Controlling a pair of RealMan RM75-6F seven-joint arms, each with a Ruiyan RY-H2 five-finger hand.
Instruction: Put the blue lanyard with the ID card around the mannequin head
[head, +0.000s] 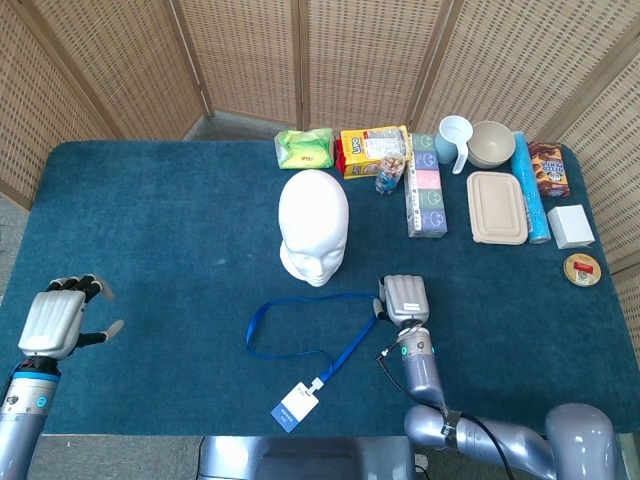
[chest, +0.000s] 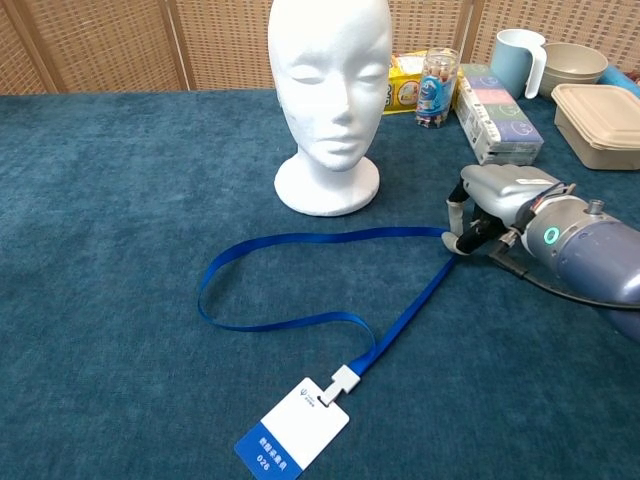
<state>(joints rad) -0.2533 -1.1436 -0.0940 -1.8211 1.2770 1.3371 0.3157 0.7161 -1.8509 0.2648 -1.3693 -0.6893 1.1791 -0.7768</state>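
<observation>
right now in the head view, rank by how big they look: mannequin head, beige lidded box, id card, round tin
1. mannequin head, largest
2. beige lidded box
3. and 4. ID card and round tin: they look about alike, so I won't rank them.

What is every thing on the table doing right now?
Blue lanyard: flat on the table, loop open, not on the head.
ID card: flat, clipped to the lanyard.
Mannequin head: upright, bare.
Right hand: fingers pinch the lanyard's right end.
Left hand: holds nothing, fingers apart.
Cup: upright.
Tan box: lid on.
</observation>
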